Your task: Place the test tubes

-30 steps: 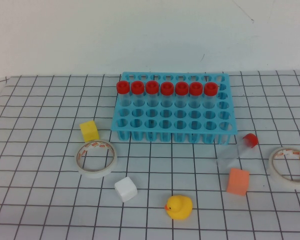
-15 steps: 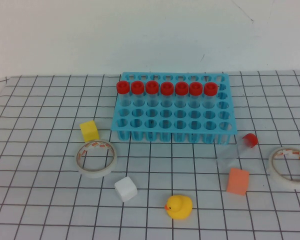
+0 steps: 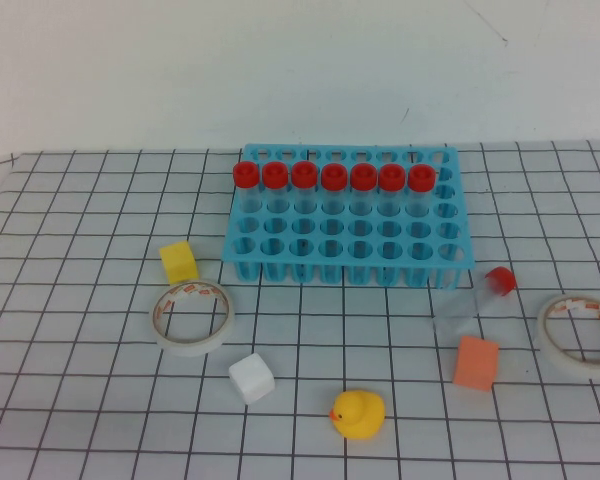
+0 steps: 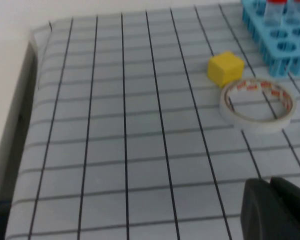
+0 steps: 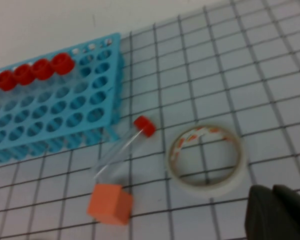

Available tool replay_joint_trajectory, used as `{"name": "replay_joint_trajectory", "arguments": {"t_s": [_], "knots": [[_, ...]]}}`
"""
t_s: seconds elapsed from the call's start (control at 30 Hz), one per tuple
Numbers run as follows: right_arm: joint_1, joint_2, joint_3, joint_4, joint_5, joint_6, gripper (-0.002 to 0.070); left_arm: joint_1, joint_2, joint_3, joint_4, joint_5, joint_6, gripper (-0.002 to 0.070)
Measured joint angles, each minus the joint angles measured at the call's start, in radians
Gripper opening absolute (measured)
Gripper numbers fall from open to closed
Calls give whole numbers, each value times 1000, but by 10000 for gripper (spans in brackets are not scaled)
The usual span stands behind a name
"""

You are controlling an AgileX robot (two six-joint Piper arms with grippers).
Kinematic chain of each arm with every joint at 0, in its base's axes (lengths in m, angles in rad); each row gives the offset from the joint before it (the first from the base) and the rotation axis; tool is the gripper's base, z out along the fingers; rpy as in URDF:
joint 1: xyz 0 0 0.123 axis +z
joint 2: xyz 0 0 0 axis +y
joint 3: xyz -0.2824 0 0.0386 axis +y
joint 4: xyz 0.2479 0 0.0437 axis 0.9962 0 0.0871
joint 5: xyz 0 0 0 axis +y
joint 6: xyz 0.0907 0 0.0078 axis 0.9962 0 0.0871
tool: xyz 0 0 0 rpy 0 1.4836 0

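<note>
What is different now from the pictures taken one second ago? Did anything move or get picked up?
Nothing visibly changed. The loose test tube lies on the table beside the blue rack, untouched. The left gripper, shut, hangs over the table's left side; the right gripper, shut, hangs near the right tape roll. Both hold nothing.

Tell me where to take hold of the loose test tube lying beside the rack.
Grip the loose test tube at its clear body just below the red cap, from straight above, jaws across its length: it lies flat, its other end near the orange cube. The right tool, shut, hovers nearest; the left tool, shut, sits far left.
</note>
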Motion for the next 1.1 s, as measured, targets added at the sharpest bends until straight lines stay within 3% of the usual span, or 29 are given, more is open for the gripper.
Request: {"name": "replay_joint_trajectory", "arguments": {"t_s": [0.2,0.47,0.6,0.7,0.87,1.1], "knots": [[0,175,-26,200,16,-98,-1,0,28,88,-39,56,7,-1],[3,582,-307,231,237,-226,-1,0,28,105,-70,34,9,-1],[47,735,-410,242,249,-206,5,0,28,105,-77,34,9,-1],[127,810,-457,246,216,-175,62,0,29,105,-80,34,11,-1],[273,904,-517,240,154,-123,226,0,29,105,-80,34,12,-1],[364,1077,-617,108,167,59,286,0,29,105,-81,36,15,-1]]}}
